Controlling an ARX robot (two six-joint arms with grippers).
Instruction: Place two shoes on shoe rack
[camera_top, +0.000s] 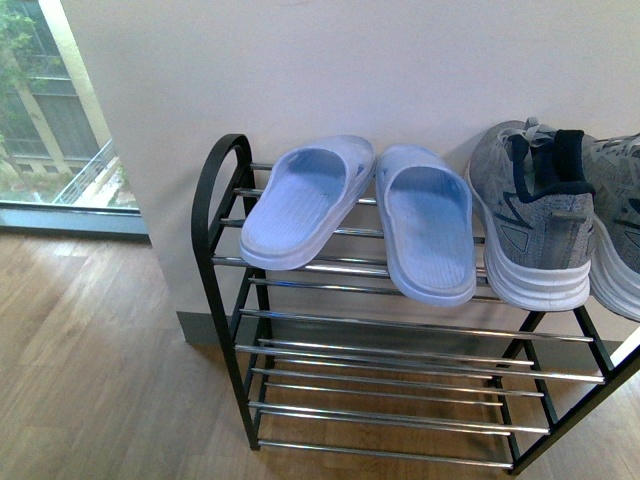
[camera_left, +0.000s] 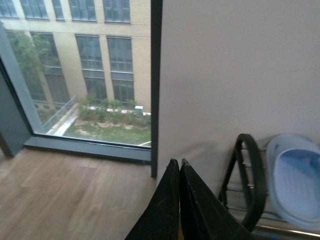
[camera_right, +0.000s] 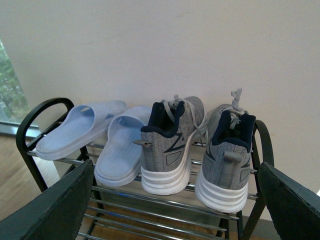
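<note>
The shoe rack stands against a white wall, its black frame holding chrome-bar shelves. On its top shelf lie two pale blue slides and, to their right, two grey sneakers, heels toward me. The right wrist view shows the same row: slides, sneakers. My right gripper is open, its dark fingers wide apart, in front of the sneakers and touching nothing. My left gripper is shut and empty, off the rack's left end.
Wooden floor spreads left of and under the rack. A large window reaches the floor at far left. The lower shelves hold nothing. The rack's right side frame stands close beside the right sneaker.
</note>
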